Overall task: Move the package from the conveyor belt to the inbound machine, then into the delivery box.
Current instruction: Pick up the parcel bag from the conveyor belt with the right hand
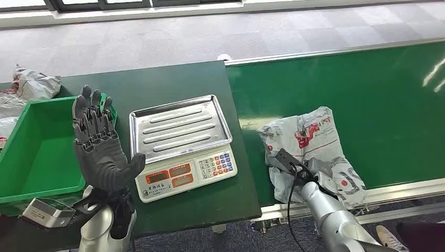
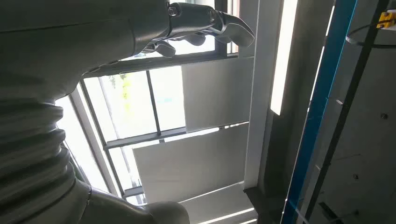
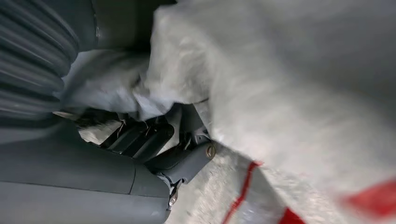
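A crumpled grey package (image 1: 315, 134) with red print lies on the green conveyor belt (image 1: 378, 105) near its front edge. My right hand (image 1: 321, 174) is on the package's near side, partly tucked under the folds. In the right wrist view its dark fingers (image 3: 144, 140) and thumb close on the grey package (image 3: 289, 84). My left hand (image 1: 97, 147) is raised palm up with fingers close together, empty, over the dark table beside the green box (image 1: 36, 152). In the left wrist view that left hand (image 2: 205, 23) points at ceiling and windows. The weighing scale (image 1: 178, 131) with a steel tray stands between the hands.
The scale sits on a dark green table (image 1: 168, 81) that butts against the belt. More grey packages (image 1: 31, 84) lie beyond the green box at the far left. A person's shoe (image 1: 388, 236) shows on the floor at the lower right.
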You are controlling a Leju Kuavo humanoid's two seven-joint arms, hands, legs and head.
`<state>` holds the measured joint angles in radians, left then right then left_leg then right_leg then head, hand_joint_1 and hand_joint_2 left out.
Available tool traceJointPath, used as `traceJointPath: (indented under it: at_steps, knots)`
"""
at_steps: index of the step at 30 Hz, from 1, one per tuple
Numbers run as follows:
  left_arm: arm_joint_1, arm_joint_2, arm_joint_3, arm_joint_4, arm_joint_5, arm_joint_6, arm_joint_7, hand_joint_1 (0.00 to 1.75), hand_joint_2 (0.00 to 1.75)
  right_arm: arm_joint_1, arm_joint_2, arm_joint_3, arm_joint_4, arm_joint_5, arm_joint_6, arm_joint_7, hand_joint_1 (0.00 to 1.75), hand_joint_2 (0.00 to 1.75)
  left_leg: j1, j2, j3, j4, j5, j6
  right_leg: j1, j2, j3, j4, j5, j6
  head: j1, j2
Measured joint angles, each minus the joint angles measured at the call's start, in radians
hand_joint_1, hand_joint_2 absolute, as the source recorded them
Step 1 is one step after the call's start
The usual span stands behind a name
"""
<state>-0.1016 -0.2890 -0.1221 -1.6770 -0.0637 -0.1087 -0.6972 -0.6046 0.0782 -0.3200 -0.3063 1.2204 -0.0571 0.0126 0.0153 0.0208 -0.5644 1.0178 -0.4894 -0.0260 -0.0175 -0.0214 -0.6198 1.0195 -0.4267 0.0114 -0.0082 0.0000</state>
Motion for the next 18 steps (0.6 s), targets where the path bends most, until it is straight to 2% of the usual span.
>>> traceJointPath:
  at_steps: [2,5,7,15,18]
  knots:
    - [0.0,0.0,0.0,0.0,-0.002,0.001,-0.001,0.0,1.75,0.0,0.007,0.0,0.0,-0.013,0.014,-0.079,1.75,1.75,0.0,0.001,0.0,0.0,0.0,0.0,0.0,0.001,-0.001,0.0,0.0,0.0,0.0,0.0]
    - [-0.001,0.001,0.0,0.0,-0.004,0.001,-0.004,0.0,1.75,-0.001,0.031,0.0,-0.006,-0.043,0.048,-0.266,1.75,1.75,0.0,0.002,0.003,0.0,0.001,-0.001,0.0,0.003,-0.004,0.0,0.0,-0.001,0.0,0.0]
    - [-0.001,0.002,0.001,0.0,-0.004,0.001,-0.004,0.0,1.75,-0.001,0.045,0.0,-0.011,-0.049,0.056,-0.295,1.75,1.75,0.001,0.001,0.005,0.0,0.003,-0.001,0.001,0.002,-0.005,0.001,0.001,-0.001,0.0,0.0]
    - [-0.002,0.002,0.006,0.0,-0.004,0.001,-0.004,0.0,1.75,-0.001,0.06,0.0,-0.019,-0.056,0.059,-0.315,1.75,1.75,0.0,-0.001,0.002,0.0,0.003,-0.001,0.0,0.002,-0.008,0.001,0.001,-0.001,0.0,0.0]
    - [-0.002,0.002,0.01,-0.003,-0.004,0.005,-0.004,0.0,1.75,0.011,0.078,0.005,-0.061,-0.084,-0.005,-0.453,1.75,1.75,0.0,0.001,-0.003,0.0,0.003,-0.001,0.0,0.002,-0.009,0.001,0.001,-0.001,0.0,0.0]
